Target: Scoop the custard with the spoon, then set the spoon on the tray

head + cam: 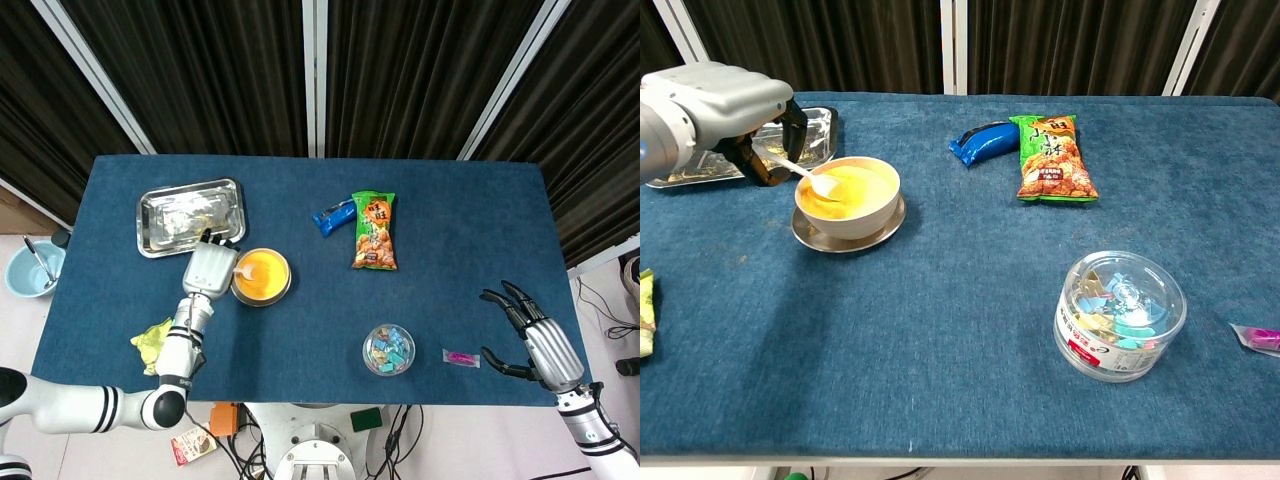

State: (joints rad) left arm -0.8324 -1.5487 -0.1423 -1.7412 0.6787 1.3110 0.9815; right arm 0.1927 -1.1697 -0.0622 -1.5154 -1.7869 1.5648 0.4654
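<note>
Beside tray (822,128) edge, L hand (725,100) w/ spoon (808,177) over custard (848,190)

Custard bowl (847,197) just right of tray (190,216); snack bag (1053,158) further right, tub (1120,314) nearer front.

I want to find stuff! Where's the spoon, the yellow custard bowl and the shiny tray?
spoon (812,178), chest view, on its white handle near the scoop.
custard bowl (852,212), chest view, on its outer wall.
tray (190,191), head view, on its far rim.
</note>
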